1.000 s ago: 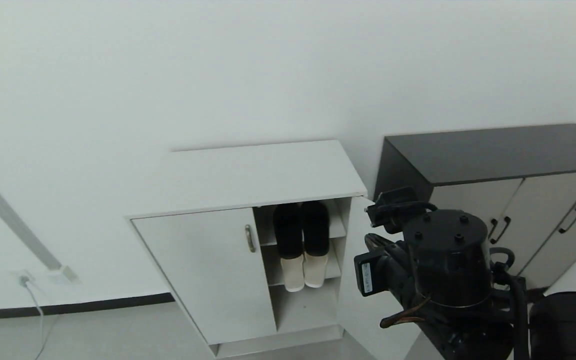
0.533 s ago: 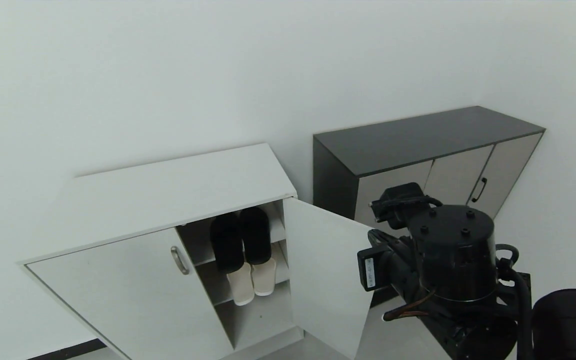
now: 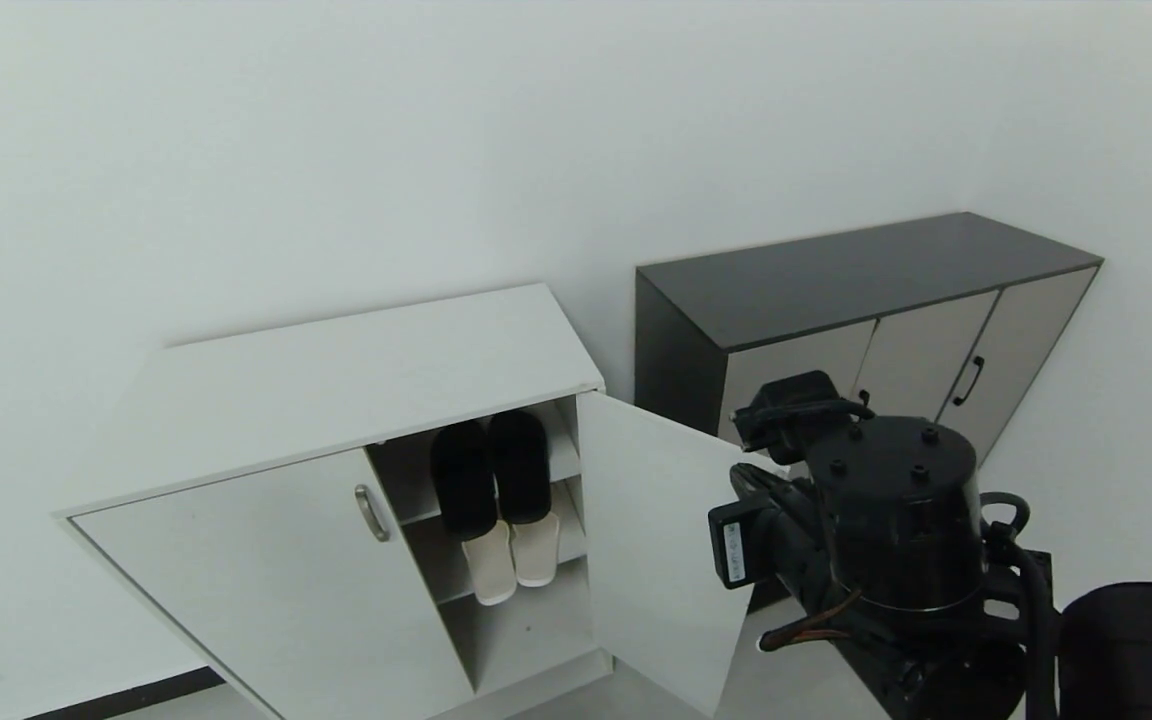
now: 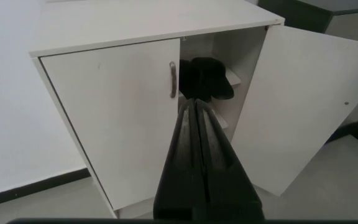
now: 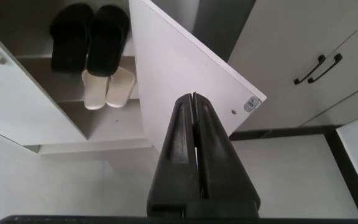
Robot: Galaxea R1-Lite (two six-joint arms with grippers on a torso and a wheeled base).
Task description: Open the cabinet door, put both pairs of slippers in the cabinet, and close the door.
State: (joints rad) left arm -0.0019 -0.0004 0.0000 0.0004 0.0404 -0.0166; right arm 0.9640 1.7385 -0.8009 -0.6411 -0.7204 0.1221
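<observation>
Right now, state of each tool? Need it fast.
Left tool: closed, holding nothing.
Right tool: closed, holding nothing.

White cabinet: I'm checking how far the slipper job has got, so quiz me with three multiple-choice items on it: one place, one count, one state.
1. Where in the white cabinet does the black pair lie?
A. On the bottom compartment's floor
B. On the shelf above the white pair
C. On the same shelf as the white pair

2. How many pairs of slippers are inside?
A. One
B. Two
C. Three

3. The right door is:
A. Open
B. Shut
C. Taken off

Answers:
1 B: the black pair sits one shelf higher than the white pair.
2 B: one black and one white pair show inside.
3 A: it stands swung out, while the left door is shut.
</observation>
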